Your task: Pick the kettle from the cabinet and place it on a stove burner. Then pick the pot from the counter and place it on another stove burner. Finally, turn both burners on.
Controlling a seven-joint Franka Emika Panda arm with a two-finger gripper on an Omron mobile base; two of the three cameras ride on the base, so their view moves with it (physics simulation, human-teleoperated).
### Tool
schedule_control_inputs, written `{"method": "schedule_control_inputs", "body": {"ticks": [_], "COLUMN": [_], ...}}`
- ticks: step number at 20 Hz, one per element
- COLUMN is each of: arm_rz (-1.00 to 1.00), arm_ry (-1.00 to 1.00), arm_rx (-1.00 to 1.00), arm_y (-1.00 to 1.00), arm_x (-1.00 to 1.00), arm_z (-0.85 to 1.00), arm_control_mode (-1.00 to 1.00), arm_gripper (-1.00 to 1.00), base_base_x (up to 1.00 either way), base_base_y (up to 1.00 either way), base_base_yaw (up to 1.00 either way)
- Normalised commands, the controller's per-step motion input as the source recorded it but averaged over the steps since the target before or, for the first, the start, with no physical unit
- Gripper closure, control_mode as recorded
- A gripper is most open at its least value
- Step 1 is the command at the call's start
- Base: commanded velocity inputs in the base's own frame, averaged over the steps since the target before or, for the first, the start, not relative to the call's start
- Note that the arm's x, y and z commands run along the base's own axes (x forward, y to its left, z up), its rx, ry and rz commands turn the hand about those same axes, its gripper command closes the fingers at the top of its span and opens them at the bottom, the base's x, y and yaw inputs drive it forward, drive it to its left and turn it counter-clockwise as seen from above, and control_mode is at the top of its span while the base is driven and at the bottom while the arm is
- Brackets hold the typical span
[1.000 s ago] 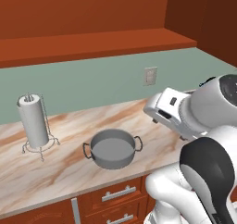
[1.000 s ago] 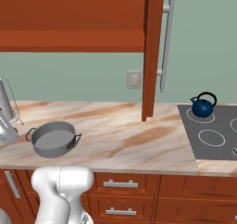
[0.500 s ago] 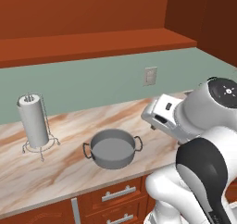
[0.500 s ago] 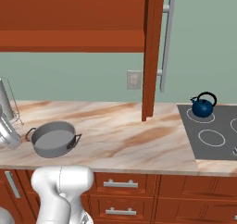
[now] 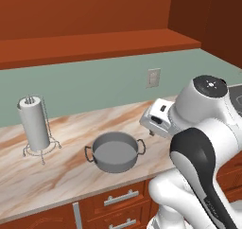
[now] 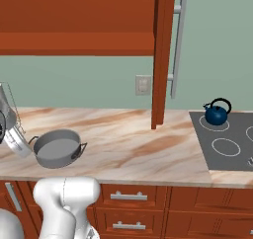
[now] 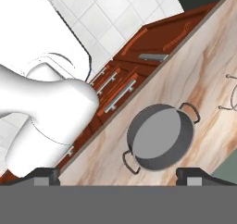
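Observation:
The grey pot [image 5: 115, 151] sits lidless on the marble counter [image 5: 61, 176], its two loop handles free. My gripper [image 5: 152, 127] hovers just right of it and a little above, apart from it. In the hand view the two dark fingertips [image 7: 42, 174] stand far apart with nothing between them, and the pot [image 7: 159, 137] lies ahead on the counter. The dark-blue kettle [image 6: 216, 113] stands upright on the back-left burner of the cooktop [image 6: 242, 129]; a bare burner [image 6: 226, 146] lies in front of it. The cabinet shelf [image 5: 94, 46] runs above the counter.
A white paper-towel roll [image 5: 34, 124] on a wire stand is left of the pot. A wall outlet [image 5: 153, 77] sits behind. A wooden cabinet panel [image 6: 162, 55] hangs above the counter between pot and cooktop. Drawers with silver handles [image 6: 128, 197] run below.
The hand has dropped lower and drawn in beside the pot while the arm's upper joint swung forward. Pot and kettle have not moved.

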Motion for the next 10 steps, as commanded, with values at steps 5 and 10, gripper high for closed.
{"method": "schedule_control_inputs", "body": {"ticks": [5, 10], "arm_rz": [0.0, 0.0], "arm_ry": [0.04, 0.01], "arm_rx": [0.0, 0.0], "arm_y": [0.0, 0.0], "arm_x": [0.06, 0.04], "arm_z": [-0.35, -0.37], "arm_control_mode": [-1.0, -1.0], "arm_gripper": [-1.0, -1.0], "base_base_x": [0.0, 0.0], "base_base_y": [0.0, 0.0], "base_base_yaw": [0.0, 0.0]}}
